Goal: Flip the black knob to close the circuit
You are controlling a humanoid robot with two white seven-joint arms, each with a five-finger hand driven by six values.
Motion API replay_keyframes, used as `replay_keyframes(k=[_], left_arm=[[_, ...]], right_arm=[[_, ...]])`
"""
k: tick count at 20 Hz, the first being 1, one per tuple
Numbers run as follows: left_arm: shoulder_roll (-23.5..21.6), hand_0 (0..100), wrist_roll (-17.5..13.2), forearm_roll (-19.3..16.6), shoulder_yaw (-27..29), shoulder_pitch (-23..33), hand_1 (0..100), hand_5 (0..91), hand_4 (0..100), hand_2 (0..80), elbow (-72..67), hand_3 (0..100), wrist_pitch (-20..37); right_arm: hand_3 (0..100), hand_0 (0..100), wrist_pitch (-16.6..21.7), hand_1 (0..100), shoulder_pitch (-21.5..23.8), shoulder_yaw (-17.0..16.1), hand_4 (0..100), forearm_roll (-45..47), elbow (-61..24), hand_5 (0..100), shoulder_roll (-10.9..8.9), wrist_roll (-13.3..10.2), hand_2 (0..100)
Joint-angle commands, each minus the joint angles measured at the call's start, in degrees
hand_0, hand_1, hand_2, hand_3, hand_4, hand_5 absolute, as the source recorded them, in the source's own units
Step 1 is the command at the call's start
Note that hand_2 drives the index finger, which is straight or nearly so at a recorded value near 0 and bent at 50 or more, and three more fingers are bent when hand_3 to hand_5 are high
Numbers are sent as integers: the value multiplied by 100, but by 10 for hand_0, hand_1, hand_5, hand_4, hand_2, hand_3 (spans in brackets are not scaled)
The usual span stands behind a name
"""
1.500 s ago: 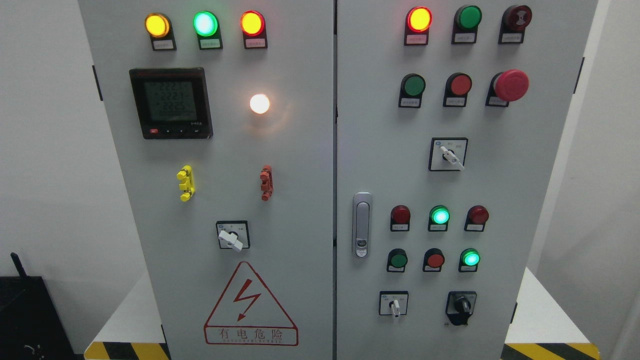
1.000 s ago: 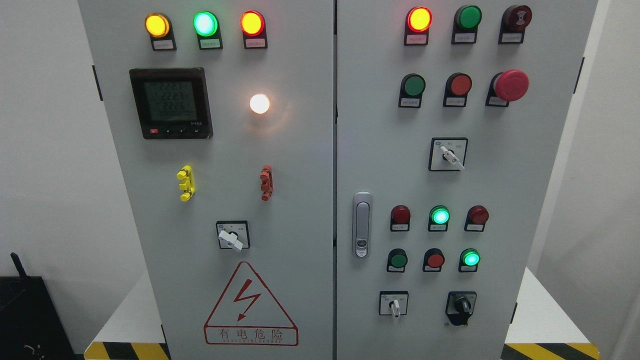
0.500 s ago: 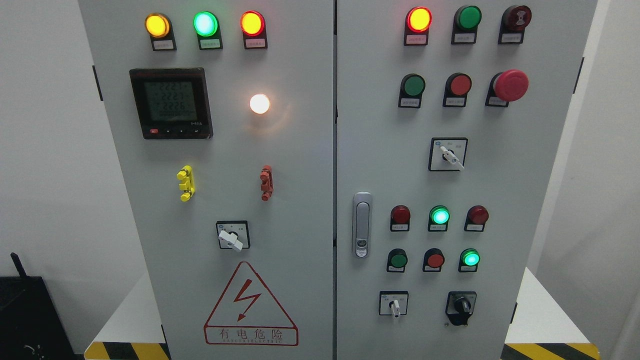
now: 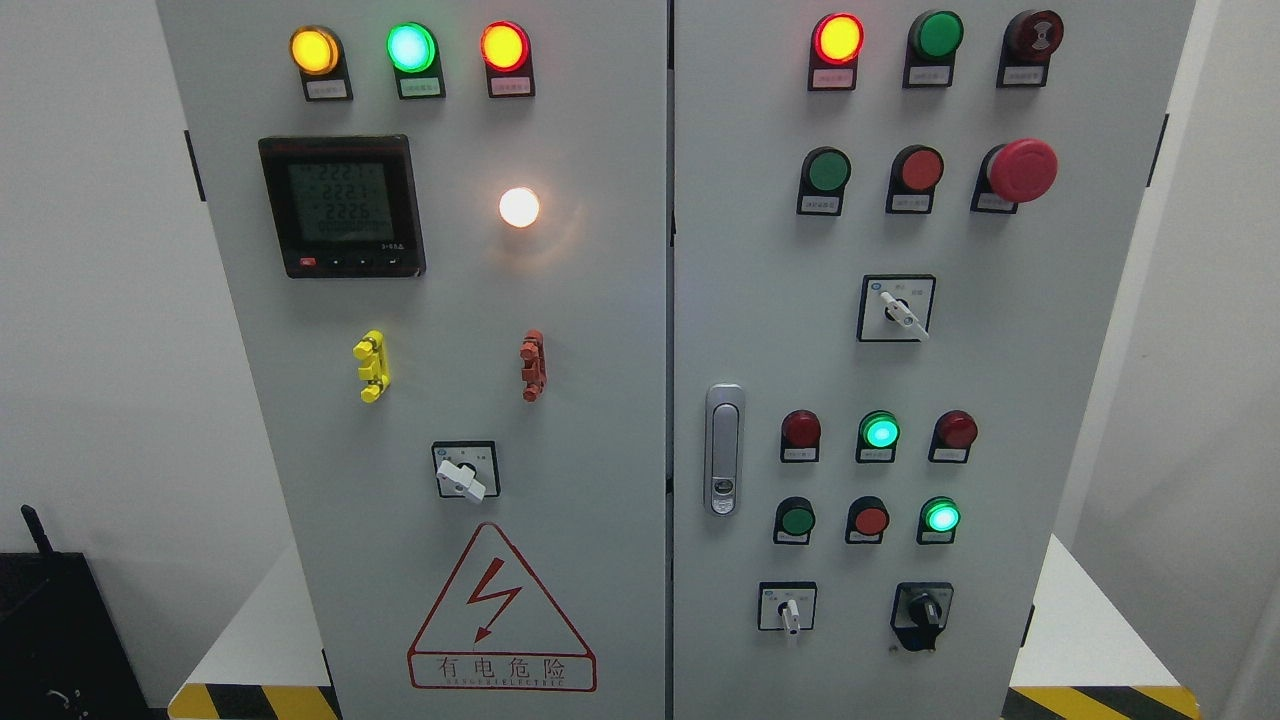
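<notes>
The black knob (image 4: 922, 610) sits at the lower right of the grey cabinet's right door (image 4: 760, 250), on a black-edged grey plate, its handle pointing roughly down and slightly right. To its left is a small white-handled selector switch (image 4: 790, 610). Neither of my hands nor any part of an arm shows in the head view.
The right door also carries lit red and green lamps, push buttons, a red mushroom stop button (image 4: 1022, 170), a white selector (image 4: 900, 312) and a metal door latch (image 4: 724, 450). The left door (image 4: 600, 400) bears a meter (image 4: 342, 205), lamps, a white switch (image 4: 462, 478) and a hazard sign (image 4: 500, 620).
Only the meter's digits flicker; the knob and everything else stay as they were.
</notes>
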State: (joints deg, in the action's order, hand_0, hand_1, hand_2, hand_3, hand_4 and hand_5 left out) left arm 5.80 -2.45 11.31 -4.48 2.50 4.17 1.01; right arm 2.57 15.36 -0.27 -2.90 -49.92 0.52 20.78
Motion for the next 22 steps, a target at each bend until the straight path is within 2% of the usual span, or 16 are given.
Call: replay_keyframes(k=[1,4,6,8,9,10,13,15,16,18,20,22], left_arm=[[0,120,-1,3,0,-4,556,0,0,0,-4,0,4],[0,120,-1,3,0,5,556,0,0,0,5,0,4],[0,120,-1,-15,0,-4,556,0,0,0,-4,0,4],[0,120,-1,3,0,5,556,0,0,0,-4,0,4],[0,120,-1,3,0,5,556,0,0,0,5,0,4],[0,120,-1,3,0,5,556,0,0,0,5,0,4],[0,120,-1,3,0,5,556,0,0,0,-4,0,4],[0,120,-1,3,0,5,556,0,0,0,-4,0,4],[0,120,-1,3,0,5,556,0,0,0,-4,0,4],[0,120,-1,3,0,5,556,0,0,0,5,0,4],[0,120,-1,-15,0,-4,556,0,0,0,-4,0,4],[0,120,-1,3,0,-4,556,0,0,0,-4,0,4]], right_arm=[[0,0,262,5,29,-148,0,-18,-2898,0,-78,-74,0],[0,0,253,0,64,-263,0,-35,-3574,0,-104,-74,0],[0,0,253,0,151,-342,0,-70,-4110,0,-87,-153,0],[21,0,253,0,248,-421,0,-402,-4717,0,-78,-547,0],[81,0,262,23,266,-517,0,-770,-4963,0,-69,-714,4],[139,0,271,52,266,-605,15,-1165,-5174,0,-69,-759,63],[280,0,279,102,231,-965,130,-2509,-5615,0,-43,-777,191],[355,0,253,117,4,-1168,195,-3467,-5826,17,-60,-786,246],[427,0,253,134,-145,-1221,272,-3724,-5844,81,-43,-786,299],[467,0,209,154,-479,-1291,307,-4251,-5853,100,-104,-786,330],[586,0,52,166,-691,-1440,383,-4944,-5958,163,-174,-725,411],[659,0,-124,163,-779,-1441,464,-5631,-6073,243,-288,-620,477]])
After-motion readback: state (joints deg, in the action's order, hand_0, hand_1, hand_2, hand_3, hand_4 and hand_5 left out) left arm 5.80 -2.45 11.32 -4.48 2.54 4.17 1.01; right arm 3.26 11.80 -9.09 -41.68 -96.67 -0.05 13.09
